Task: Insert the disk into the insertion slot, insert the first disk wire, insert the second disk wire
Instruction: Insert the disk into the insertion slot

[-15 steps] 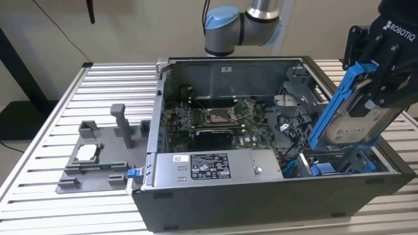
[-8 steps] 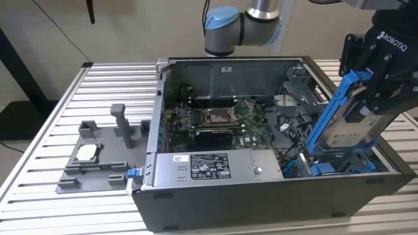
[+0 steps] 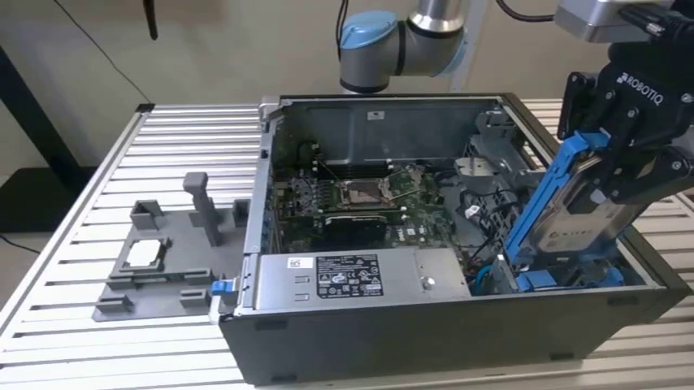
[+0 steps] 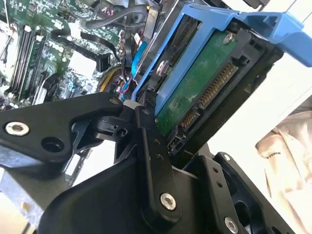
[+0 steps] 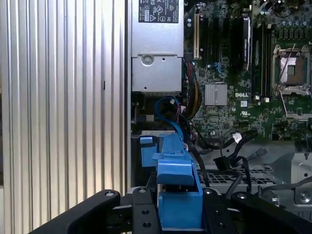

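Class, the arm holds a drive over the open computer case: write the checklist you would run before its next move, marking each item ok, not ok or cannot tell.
1. Grip on the disk: ok, the gripper is shut on its blue carrier.
2. Disk seated in the insertion slot: not ok, it stands tilted, upper end above the case.
3. Disk connector bare in the second wrist view: ok.
4. Loose wires clear of the slot: cannot tell, several lie close by.
5. Case side open: ok.
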Tool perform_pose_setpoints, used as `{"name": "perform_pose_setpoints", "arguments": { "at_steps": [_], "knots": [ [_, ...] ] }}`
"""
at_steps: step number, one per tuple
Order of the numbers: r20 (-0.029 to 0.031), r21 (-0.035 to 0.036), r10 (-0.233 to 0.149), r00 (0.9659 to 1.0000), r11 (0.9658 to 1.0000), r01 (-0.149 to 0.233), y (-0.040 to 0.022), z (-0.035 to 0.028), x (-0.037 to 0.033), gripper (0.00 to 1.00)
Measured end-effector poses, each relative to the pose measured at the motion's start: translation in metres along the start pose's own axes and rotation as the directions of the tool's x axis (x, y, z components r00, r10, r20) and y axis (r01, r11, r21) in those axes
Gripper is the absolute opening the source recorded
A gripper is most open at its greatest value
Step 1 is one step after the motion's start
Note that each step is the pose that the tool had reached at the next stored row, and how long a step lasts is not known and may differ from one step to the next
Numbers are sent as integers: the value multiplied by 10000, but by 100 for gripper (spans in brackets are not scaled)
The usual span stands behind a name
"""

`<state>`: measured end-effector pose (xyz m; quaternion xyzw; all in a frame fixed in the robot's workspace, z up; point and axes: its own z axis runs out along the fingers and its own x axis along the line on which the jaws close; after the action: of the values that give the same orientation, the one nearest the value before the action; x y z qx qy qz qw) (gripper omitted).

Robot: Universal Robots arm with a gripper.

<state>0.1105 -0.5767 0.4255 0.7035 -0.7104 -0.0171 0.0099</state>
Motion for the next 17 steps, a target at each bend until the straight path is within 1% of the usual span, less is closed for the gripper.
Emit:
{"name": "perform_pose_setpoints", "arguments": {
  "at_steps": [3,7,17],
  "knots": [
    [0,0,-4,10000,10000,4,-7,37,-5,33],
    [0,0,-17,10000,10000,17,-39,59,-6,33],
    [1,0,-17,10000,10000,17,-56,132,-5,33]
  ]
}}
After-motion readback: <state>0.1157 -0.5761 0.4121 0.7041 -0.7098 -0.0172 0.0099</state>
